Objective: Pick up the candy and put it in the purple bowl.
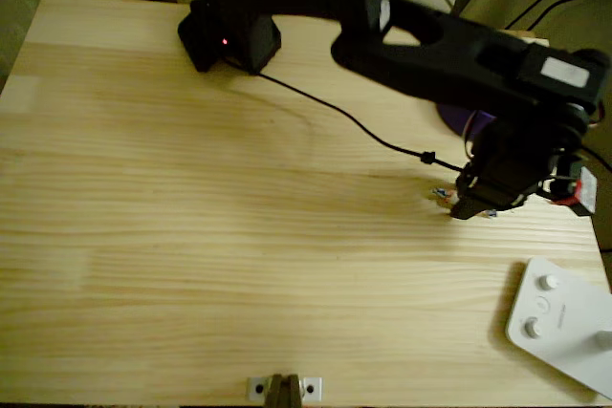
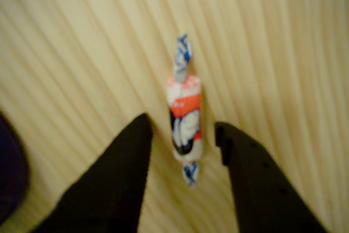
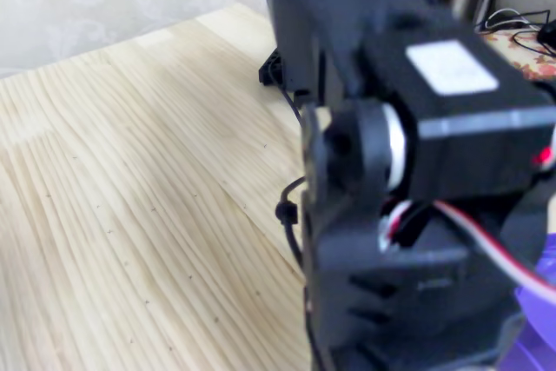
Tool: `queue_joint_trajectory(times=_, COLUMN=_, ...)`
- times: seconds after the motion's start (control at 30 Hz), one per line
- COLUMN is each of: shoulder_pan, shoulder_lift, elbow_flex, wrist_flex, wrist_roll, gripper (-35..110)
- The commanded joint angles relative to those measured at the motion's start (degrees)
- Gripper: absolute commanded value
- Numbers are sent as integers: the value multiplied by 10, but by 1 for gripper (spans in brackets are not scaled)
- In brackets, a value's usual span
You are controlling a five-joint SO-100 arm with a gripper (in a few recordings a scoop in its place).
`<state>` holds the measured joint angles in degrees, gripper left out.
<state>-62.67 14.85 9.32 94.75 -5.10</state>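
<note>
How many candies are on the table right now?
1. The candy lies on the wooden table between the open claw fingers; the arm might hide others.

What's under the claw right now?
The candy lies flat on the wooden table between the open claw fingers, not yet gripped. In the overhead view the arm covers most of the purple bowl, hiding its inside.

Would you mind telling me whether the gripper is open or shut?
Open: in the wrist view the gripper has its fingers apart, either side of the candy on the table.
</note>
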Motion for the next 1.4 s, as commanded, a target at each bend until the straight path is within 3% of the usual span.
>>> queue_joint_trajectory(times=0.0, shoulder_pan=-14, shoulder_lift=9, elbow_flex=-89, wrist_flex=18, wrist_roll=-4, gripper=24)
queue_joint_trajectory(times=0.23, shoulder_pan=-14, shoulder_lift=11, elbow_flex=-83, wrist_flex=18, wrist_roll=1, gripper=24)
queue_joint_trajectory(times=0.43, shoulder_pan=-10, shoulder_lift=142, elbow_flex=161, wrist_flex=-70, wrist_roll=-3, gripper=24)
queue_joint_trajectory(times=0.8, shoulder_pan=-11, shoulder_lift=240, elbow_flex=338, wrist_flex=-154, wrist_roll=-4, gripper=24)
queue_joint_trajectory(times=1.37, shoulder_pan=-4, shoulder_lift=245, elbow_flex=345, wrist_flex=-156, wrist_roll=4, gripper=6)
